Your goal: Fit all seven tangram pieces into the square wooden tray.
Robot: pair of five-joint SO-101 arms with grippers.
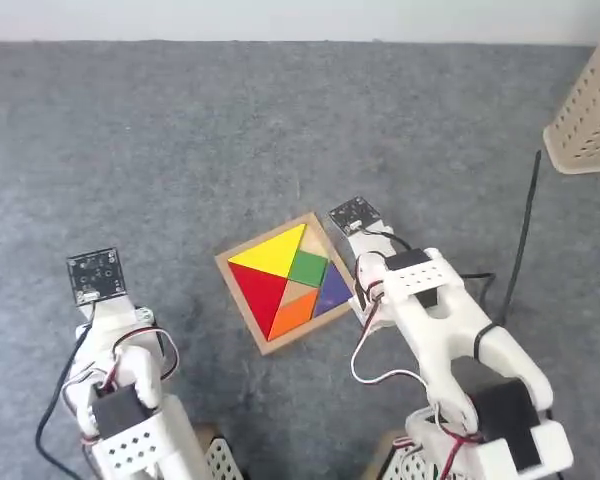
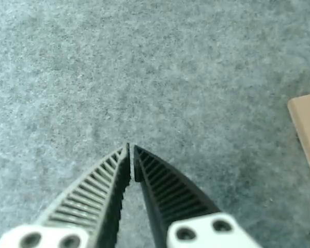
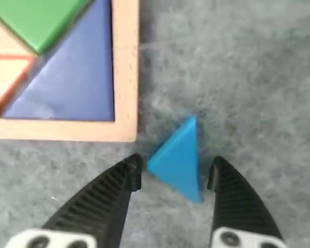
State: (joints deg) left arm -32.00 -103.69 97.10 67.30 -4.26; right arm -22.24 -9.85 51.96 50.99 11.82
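Right claw spread, straddled blue triangle lying on desk, just beside tray corner. Left claw pressed together over desk, idle. Best: pinch triangle's edges squarely, lift over rim, rotate to gap.

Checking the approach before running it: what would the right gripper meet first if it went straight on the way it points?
The right gripper would probably meet the blue triangle, lying on the mat between its open fingers; the wooden tray sits beside that line.
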